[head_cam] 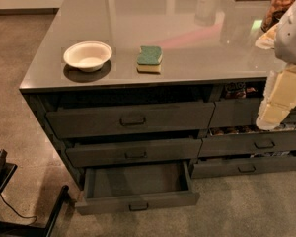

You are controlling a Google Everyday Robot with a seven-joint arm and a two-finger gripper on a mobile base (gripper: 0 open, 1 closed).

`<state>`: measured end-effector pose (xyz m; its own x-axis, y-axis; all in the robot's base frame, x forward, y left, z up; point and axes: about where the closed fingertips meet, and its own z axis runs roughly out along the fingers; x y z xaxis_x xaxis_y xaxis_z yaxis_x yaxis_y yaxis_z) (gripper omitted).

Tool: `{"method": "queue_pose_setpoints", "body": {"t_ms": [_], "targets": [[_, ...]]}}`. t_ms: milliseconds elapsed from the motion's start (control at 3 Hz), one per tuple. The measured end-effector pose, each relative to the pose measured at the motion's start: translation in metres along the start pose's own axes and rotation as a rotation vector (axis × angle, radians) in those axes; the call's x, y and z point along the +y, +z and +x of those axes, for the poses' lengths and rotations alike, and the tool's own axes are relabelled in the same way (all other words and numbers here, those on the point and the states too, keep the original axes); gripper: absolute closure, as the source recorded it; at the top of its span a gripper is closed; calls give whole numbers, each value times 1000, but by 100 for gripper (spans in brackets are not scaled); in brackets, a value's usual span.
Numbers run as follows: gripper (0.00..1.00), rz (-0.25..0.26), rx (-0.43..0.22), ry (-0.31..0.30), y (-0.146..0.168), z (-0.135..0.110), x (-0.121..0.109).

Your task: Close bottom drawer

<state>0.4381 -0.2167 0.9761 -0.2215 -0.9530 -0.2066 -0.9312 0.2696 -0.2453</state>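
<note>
Grey, glossy counter (212, 48), seen from my single camera view, looking down on its front.

- Item 1: white bowl (88, 56), upright on the counter top, left of centre.
- Item 2: sponge (149, 59), green face up over a yellow layer, just right of the bowl and apart from it.
- Item 3: bottom drawer (138, 202), dark grey, lowest of the wider left stack, pulled well out. I can see its inner floor, and the small rectangular pull (138, 207) sits mid-front.
- Item 4: upper wide drawer (130, 118) and middle wide drawer (135, 153), both slightly ajar above it.
- Item 5: narrower right-hand stack (256, 144), its drawers partly out with packets showing in the gaps.
- Item 6: end effector (272, 116), cream and white, hanging at the right edge in front of the narrower stack and well apart from the bottom drawer. I cannot tell whether it is open or closed, and I see nothing in its hold.
- Item 7: jar (281, 4) at the far right rear of the counter.
- Item 8: black frame (5, 196) on the floor, lower left.
</note>
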Motion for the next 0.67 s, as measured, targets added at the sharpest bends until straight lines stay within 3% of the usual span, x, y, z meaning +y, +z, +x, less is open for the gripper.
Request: {"method": "queue_pose_setpoints", "body": {"t_ms": [333,667], "targets": [[0,0,0,0,0,0,0],[19,3,-15,15,18,-1,7]]}}
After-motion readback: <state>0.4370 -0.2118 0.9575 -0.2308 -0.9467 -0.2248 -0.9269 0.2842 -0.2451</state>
